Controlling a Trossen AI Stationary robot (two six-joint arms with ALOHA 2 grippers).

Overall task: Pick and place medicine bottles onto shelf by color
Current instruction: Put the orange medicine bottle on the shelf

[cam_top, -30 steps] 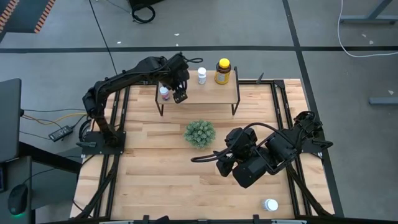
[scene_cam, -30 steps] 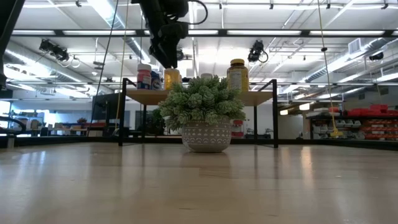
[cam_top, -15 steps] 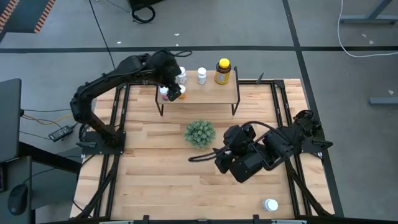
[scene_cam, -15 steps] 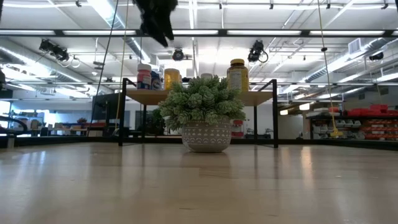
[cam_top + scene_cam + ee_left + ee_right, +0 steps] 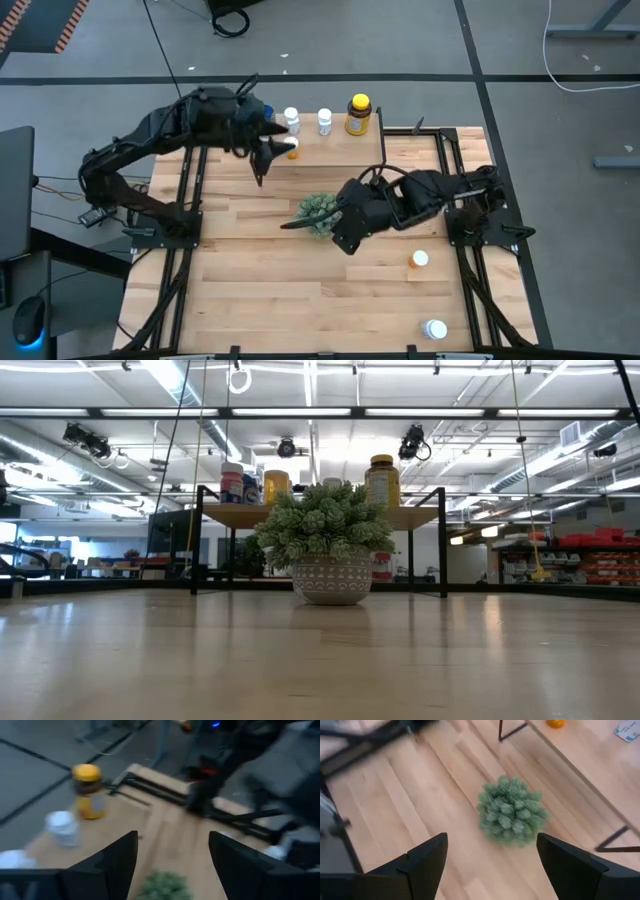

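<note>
Right end effector (image 5: 490, 865) open, poised above plant (image 5: 511, 811)

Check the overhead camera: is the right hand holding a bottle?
No, the right hand hangs open and empty beside the green spiky plant ball, its fingers gripping nothing.

You see grey concrete floor (image 5: 90, 90) around table, crossed by dark tape lines (image 5: 330, 76). Black cable coil (image 5: 231, 20) lies on floor beyond table. Orange-striped hazard marking (image 5: 72, 22) sits at far left corner. In low view, long ceiling light strips (image 5: 420, 412) run overhead, with hanging ceiling cameras (image 5: 412, 442). Red racking (image 5: 590, 555) stands at right.
</note>
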